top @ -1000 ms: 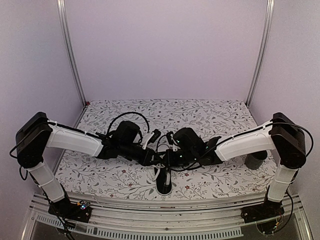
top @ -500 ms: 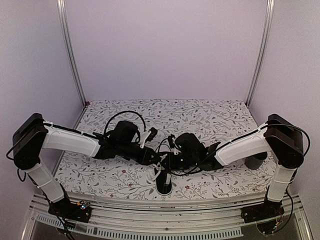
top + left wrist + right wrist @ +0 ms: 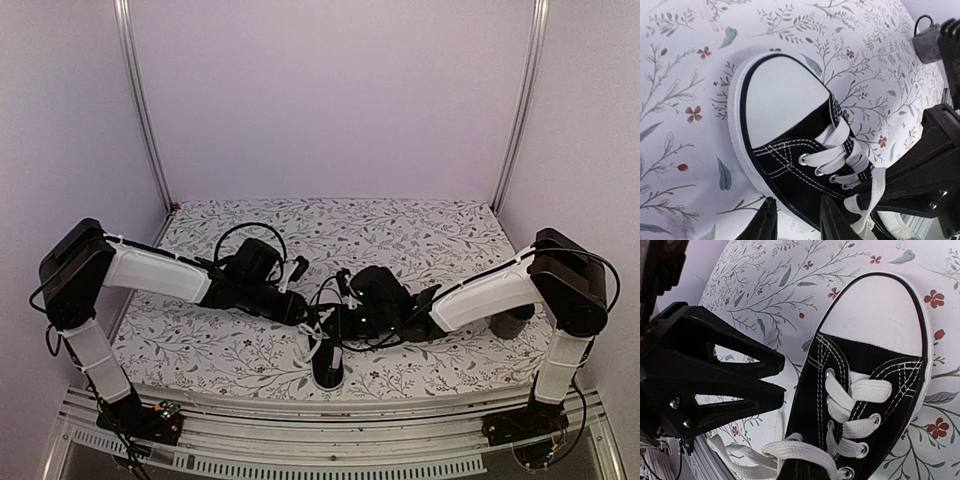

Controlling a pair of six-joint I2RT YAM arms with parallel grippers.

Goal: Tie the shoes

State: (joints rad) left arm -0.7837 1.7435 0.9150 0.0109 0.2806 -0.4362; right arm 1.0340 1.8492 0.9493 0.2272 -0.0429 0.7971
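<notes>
The black shoe [image 3: 327, 366] with its white toe cap stands near the table's front edge, toe away from the arm bases. Both wrist views show it close up: shoe [image 3: 790, 150], shoe [image 3: 875, 365]. My left gripper [image 3: 797, 222] is open, its fingers either side of the sole's edge and holding nothing. The right wrist view has the same left gripper [image 3: 784, 376] with a clear gap between its jaws. My right gripper [image 3: 807, 472] is shut at the shoe's tongue, with a white lace [image 3: 805, 449] looped over its tips. Another lace end [image 3: 735, 460] lies loose on the table.
A dark grey mug [image 3: 515, 322] stands at the right, behind the right forearm. Both arms meet low over the shoe on the floral tabletop [image 3: 400, 225]. The table's front rail [image 3: 330, 405] runs close under the heel.
My left gripper has opened from shut and holds nothing now. The left arm has shifted slightly. The right gripper has stayed shut and sunk a little toward the shoe.
</notes>
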